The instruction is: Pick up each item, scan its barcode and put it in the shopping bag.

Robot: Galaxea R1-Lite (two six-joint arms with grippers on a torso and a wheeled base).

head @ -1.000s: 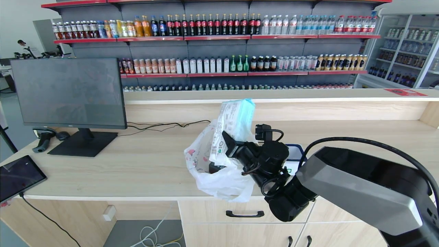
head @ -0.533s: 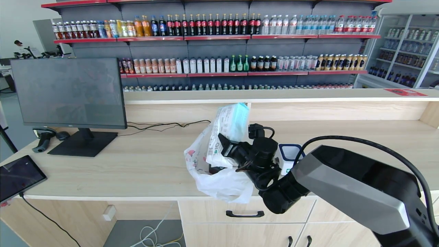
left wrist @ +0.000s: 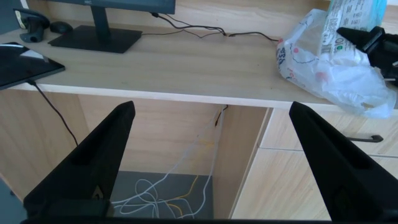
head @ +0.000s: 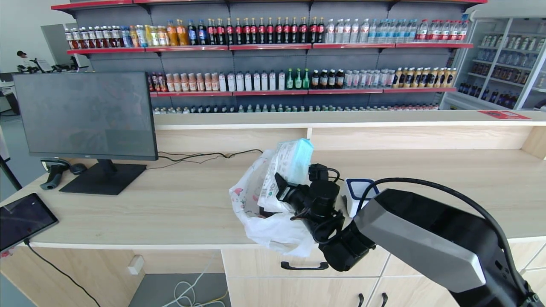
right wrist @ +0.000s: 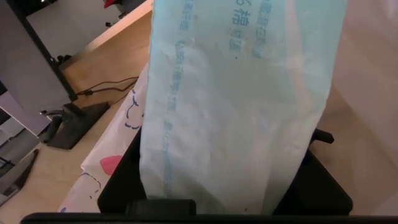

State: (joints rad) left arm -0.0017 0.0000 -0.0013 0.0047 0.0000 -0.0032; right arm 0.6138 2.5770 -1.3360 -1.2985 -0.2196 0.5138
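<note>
My right gripper is shut on a white and pale blue soft packet, held upright with its lower end inside the mouth of the white shopping bag at the counter's front edge. The packet hangs between the dark fingers in the right wrist view, with the bag behind it. A white and blue barcode scanner stands just right of the bag. My left gripper is open, low in front of the counter, left of the bag.
A monitor stands at the counter's left, with a handheld scanner beside its foot and a tablet at the front left corner. Cables run along the back. Drawers sit below the bag. The counter's right side is bare wood.
My right gripper has lowered the packet and shifted it slightly left, so its lower end now sits in the bag's mouth. The scanner has come further into sight behind the arm.
</note>
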